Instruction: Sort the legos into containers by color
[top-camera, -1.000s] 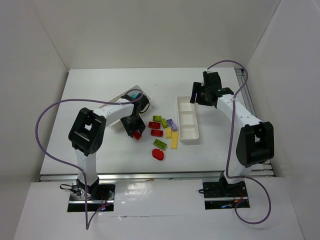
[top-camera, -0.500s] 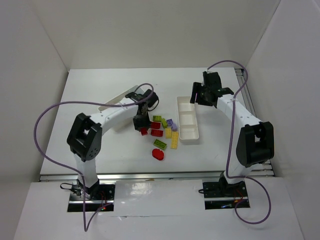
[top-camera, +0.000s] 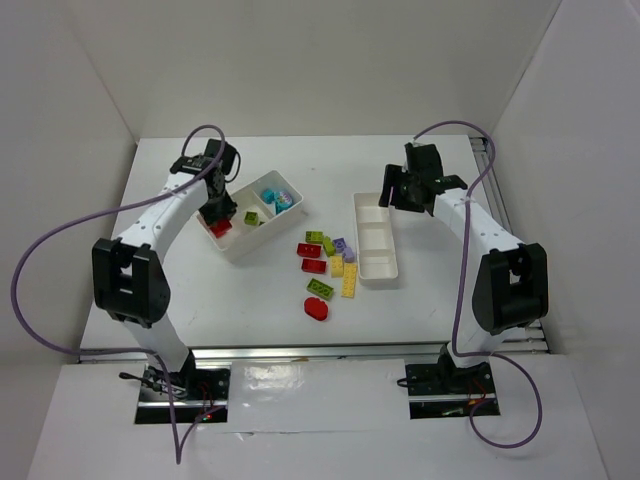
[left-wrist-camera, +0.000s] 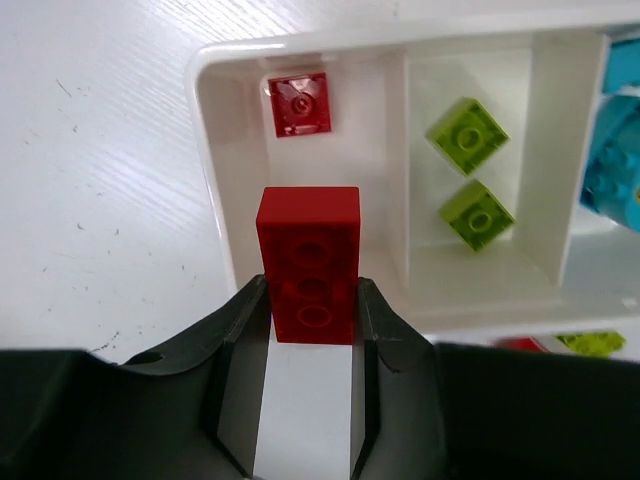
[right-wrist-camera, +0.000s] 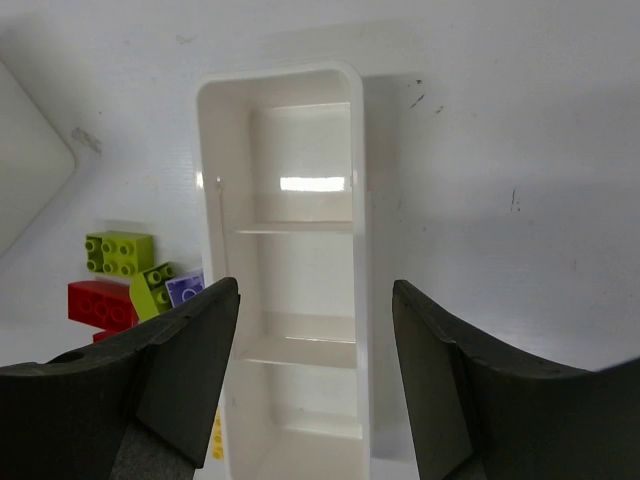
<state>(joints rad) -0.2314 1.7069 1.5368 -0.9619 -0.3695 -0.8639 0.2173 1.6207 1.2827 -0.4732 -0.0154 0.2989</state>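
My left gripper (top-camera: 217, 218) is shut on a red brick (left-wrist-camera: 308, 265) and holds it over the left compartment of the wide tray (top-camera: 270, 232). That compartment holds one small red brick (left-wrist-camera: 299, 104). The middle one holds two lime bricks (left-wrist-camera: 468, 135), and the right one holds teal pieces (left-wrist-camera: 615, 170). My right gripper (top-camera: 393, 193) is open and empty above the far end of the narrow tray (top-camera: 375, 240), whose compartments (right-wrist-camera: 300, 170) show nothing inside. Loose legos lie between the trays: red bricks (top-camera: 313, 265), lime (top-camera: 320, 289), yellow (top-camera: 349, 280), lilac (top-camera: 343, 245) and a flat red oval (top-camera: 317, 308).
White walls enclose the table on three sides. A metal rail (top-camera: 300, 352) runs along the near edge. Purple cables (top-camera: 60, 260) loop beside both arms. The right wrist view shows lime (right-wrist-camera: 120, 252), red (right-wrist-camera: 100, 303) and lilac (right-wrist-camera: 185, 290) bricks left of the narrow tray.
My left arm has swung left and back from the loose pile with the red brick, to above the wide tray's left compartment. The right arm has not moved.
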